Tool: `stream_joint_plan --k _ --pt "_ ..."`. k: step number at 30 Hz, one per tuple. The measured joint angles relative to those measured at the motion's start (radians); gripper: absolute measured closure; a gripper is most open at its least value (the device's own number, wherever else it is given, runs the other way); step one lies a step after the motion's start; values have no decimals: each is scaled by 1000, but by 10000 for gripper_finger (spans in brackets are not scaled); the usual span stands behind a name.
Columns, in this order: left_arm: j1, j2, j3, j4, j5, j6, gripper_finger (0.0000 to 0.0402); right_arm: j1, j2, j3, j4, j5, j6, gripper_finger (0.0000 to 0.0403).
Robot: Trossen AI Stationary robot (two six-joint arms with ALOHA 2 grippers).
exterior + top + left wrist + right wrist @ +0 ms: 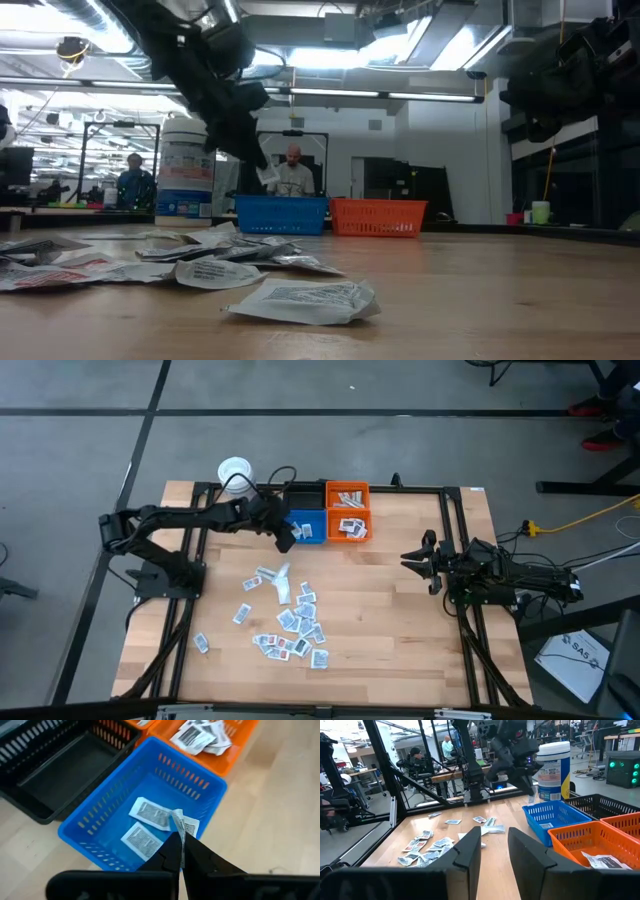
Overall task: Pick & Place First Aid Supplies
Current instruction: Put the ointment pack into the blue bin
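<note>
High view: your left claw (284,539) hangs at the near edge of the small blue slotted plastic bin (306,526), placed there so that whatever it lets go falls inside the walls, not onto the pale wooden desk (400,620). The loose pile of small flat white sachets with blue and red print (290,618) lies on the desk well short of the bins, so each piece must be carried across. The small orange slotted plastic bin (348,525), just beside the blue one, already holds several sachets. Your right claw (424,560) waits over the desk's right side, clear of the working path.

Low view: the left claw (258,172) is raised above the blue bin (282,214), and a small white sachet (268,177) dangles from its tip, high enough to clear the rim.

Left wrist view: the fingers are pressed together, pinching the thin white sachet (179,826) by one edge, so it hangs straight down over the blue bin's floor, where flat sachets (142,838) already lie. The black slotted plastic bin (55,775) alongside shows nothing inside.

Right wrist view: the right claw (494,852) is spread with nothing between its fingers. The white cylindrical lidded tub (553,770) stands behind the bins.
</note>
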Motion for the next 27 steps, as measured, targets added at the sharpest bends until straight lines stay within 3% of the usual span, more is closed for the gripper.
stream_joint_plan --k 11,27 --pt "35 22 0 0 -54 75 379 0 0 0 0 0 0 303" --pt "59 22 0 0 -79 89 250 0 0 0 0 0 0 303"
